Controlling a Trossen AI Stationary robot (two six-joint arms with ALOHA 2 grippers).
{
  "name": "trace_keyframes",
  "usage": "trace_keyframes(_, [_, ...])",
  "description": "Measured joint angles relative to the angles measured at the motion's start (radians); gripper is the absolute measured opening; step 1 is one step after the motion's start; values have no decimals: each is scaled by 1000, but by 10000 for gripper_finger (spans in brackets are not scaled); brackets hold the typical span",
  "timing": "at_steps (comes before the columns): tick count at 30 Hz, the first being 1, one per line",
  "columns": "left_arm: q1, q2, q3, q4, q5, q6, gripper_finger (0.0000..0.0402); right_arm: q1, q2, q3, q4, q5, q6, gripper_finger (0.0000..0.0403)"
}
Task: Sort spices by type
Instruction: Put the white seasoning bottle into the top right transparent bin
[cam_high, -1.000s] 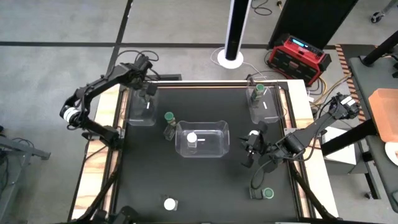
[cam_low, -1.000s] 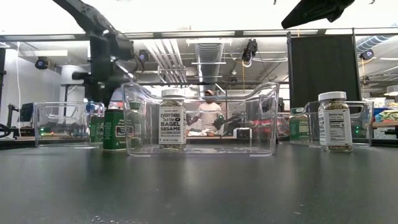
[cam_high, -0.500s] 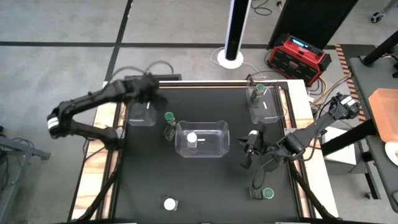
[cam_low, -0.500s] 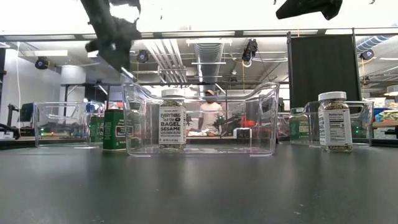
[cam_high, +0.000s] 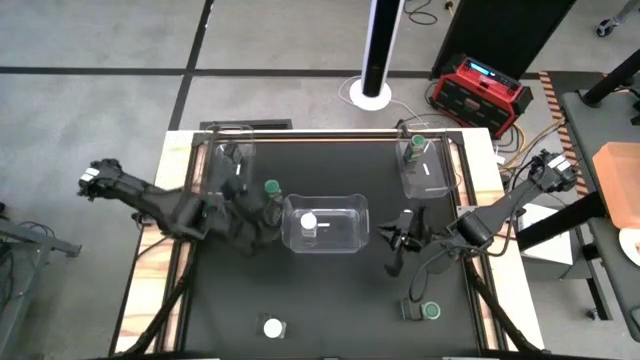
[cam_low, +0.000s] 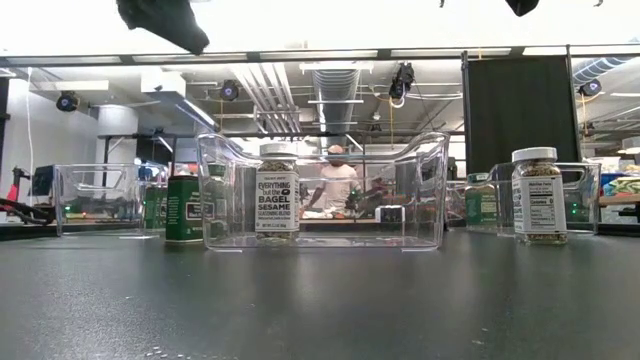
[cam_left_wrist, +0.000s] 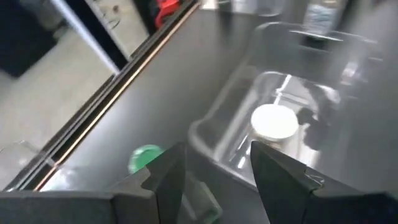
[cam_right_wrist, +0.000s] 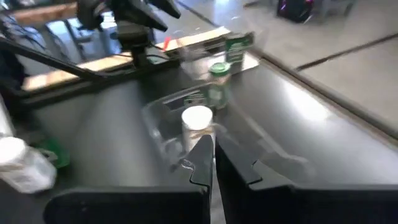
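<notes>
Spice jars stand upright around the centre bin (cam_high: 326, 224).
Left gripper (cam_high: 262, 216), fingers spread, hovers beside the green-lidded jar (cam_high: 271, 188); right gripper (cam_high: 396, 243) pressed together, empty.

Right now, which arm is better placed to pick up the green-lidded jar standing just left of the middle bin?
The left. Its gripper is open right beside the green-lidded jar, while the right gripper, shut, sits past the far side of the middle bin.

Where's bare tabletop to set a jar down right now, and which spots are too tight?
Free: the near strip between the white-lidded jar and the green-lidded jar, and the far middle between the two back bins. Crowded: left of the centre bin, where the left claw sits by a green-lidded jar; its right side holds the right claw.
</notes>
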Motion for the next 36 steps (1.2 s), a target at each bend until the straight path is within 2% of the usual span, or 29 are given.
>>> trace_keyframes(4, [-109, 36, 0, 4, -15, -28, 165, 1, 41, 43, -14, -86, 34, 9])
trace_keyframes(11, [-238, 98, 0, 11, 1, -49, 165, 11, 167, 127, -27, -395, -11, 9])
trace_keyframes(13, [-264, 114, 0, 20, 14, -49, 165, 26, 203, 149, -42, -438, -25, 9])
trace_keyframes(22, [-350, 159, 0, 115, 113, -48, 165, 113, 284, 245, -217, -431, 88, 9])
trace_keyframes(29, [-413, 196, 0, 238, 121, -52, 165, 170, 300, 251, -213, -348, 79, 9])
trace_keyframes(31, [-422, 203, 0, 273, 150, -54, 166, 178, 301, 246, -213, -342, 77, 9])
trace_keyframes(36, [-449, 228, 0, 340, 209, -63, 194, 178, 301, 231, -209, -304, 56, 9])
